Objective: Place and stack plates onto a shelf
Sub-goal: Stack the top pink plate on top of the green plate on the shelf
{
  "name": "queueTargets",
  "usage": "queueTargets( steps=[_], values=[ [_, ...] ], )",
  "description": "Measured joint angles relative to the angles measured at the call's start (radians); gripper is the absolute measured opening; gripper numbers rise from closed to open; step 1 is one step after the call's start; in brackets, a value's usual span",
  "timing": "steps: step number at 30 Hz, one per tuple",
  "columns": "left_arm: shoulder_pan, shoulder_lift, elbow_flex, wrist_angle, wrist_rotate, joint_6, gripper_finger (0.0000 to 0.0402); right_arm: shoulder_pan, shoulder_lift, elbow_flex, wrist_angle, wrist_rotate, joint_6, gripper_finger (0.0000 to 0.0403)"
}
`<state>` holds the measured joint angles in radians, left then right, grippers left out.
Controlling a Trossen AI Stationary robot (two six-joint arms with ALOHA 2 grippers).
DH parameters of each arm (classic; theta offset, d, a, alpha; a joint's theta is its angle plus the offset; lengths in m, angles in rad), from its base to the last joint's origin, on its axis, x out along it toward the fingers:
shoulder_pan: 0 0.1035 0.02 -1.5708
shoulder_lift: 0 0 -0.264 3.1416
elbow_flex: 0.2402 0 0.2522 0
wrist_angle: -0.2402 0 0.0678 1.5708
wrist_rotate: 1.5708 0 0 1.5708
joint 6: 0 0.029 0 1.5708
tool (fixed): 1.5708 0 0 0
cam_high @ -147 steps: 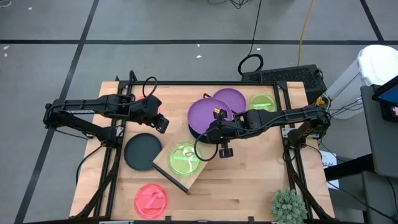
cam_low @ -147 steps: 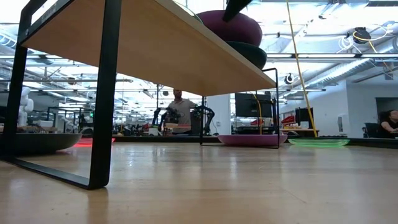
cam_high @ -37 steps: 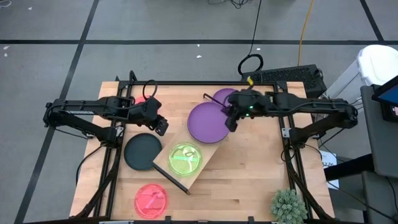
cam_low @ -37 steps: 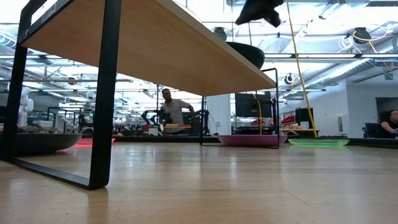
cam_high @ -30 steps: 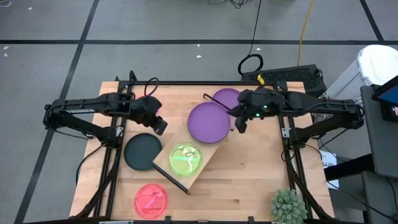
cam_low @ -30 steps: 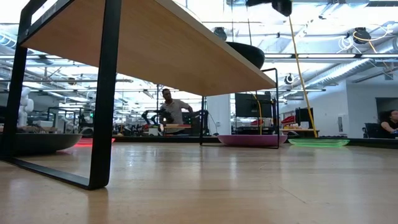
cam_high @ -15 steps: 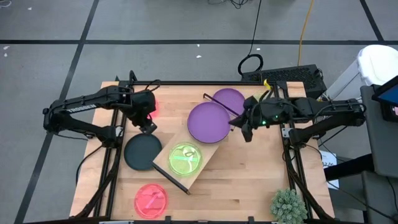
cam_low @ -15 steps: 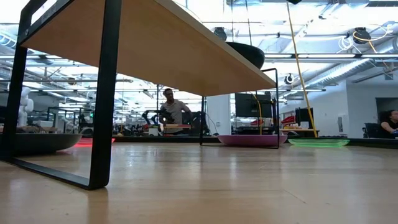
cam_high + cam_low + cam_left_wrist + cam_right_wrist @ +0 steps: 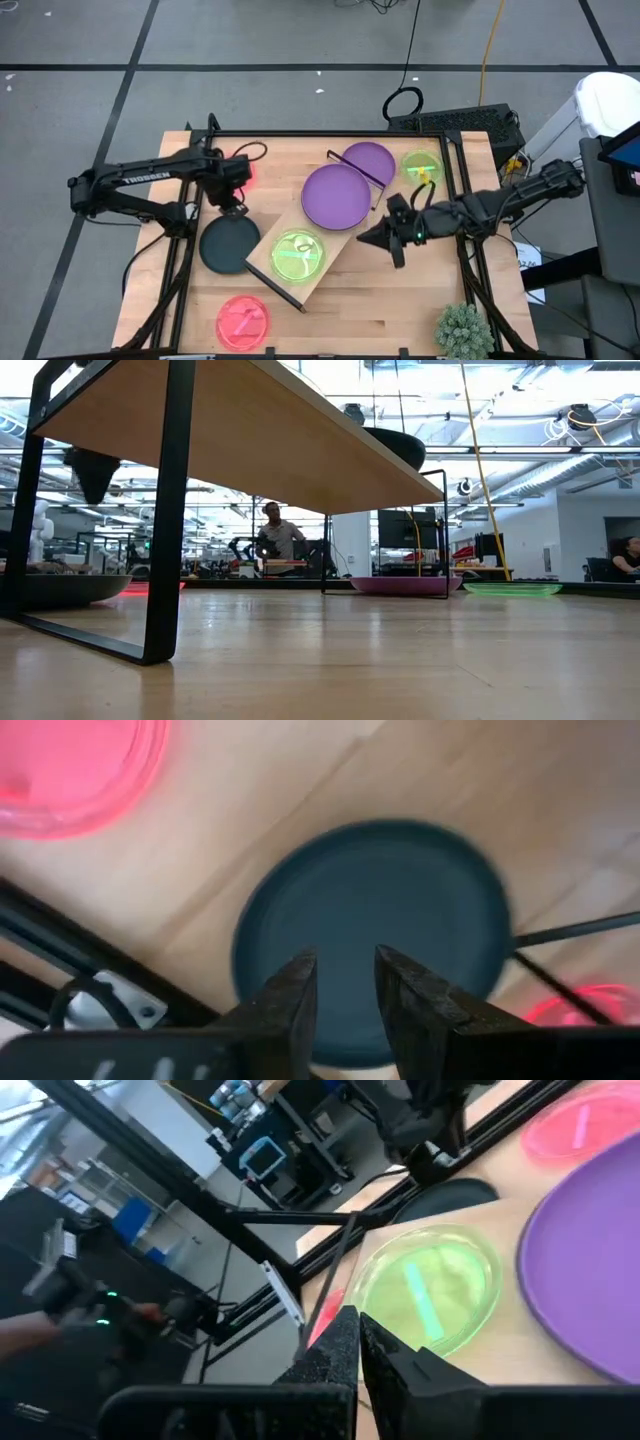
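Observation:
The light-wood shelf lies slantwise at mid-table. On it rest a purple plate and a lime-green plate. In the low view a dark plate shows on the shelf top. A dark teal-black plate lies on the table left of the shelf. My left gripper hangs over that plate's far edge, open and empty, fingers pointing down at it. My right gripper is shut and empty, just right of the shelf, pointing toward it.
On the table lie a second purple plate and a lime-green plate at the far right. One pink plate lies at the near left and another at the far left. A spiky plant stands at the near right corner.
My right gripper has drawn away from the purple plate on the shelf, toward the table's right and then near edge, and has come higher. My left gripper has moved a little left and near, down over the dark plate, and has tipped to point down.

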<state>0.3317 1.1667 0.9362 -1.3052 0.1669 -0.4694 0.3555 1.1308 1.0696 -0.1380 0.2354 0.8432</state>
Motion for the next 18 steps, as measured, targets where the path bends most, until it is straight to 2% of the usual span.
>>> queueTargets(
  steps=[9,18],
  values=[
    [0.009,0.000,-0.175,0.039,-0.020,0.024,0.0199,0.028,-0.004,-0.012,-0.004,-0.004,0.032,0.0000],
    [0.009,0.000,-0.246,0.152,-0.046,0.076,0.0212,0.027,-0.005,-0.012,-0.017,-0.004,-0.004,0.0000]
  ],
)
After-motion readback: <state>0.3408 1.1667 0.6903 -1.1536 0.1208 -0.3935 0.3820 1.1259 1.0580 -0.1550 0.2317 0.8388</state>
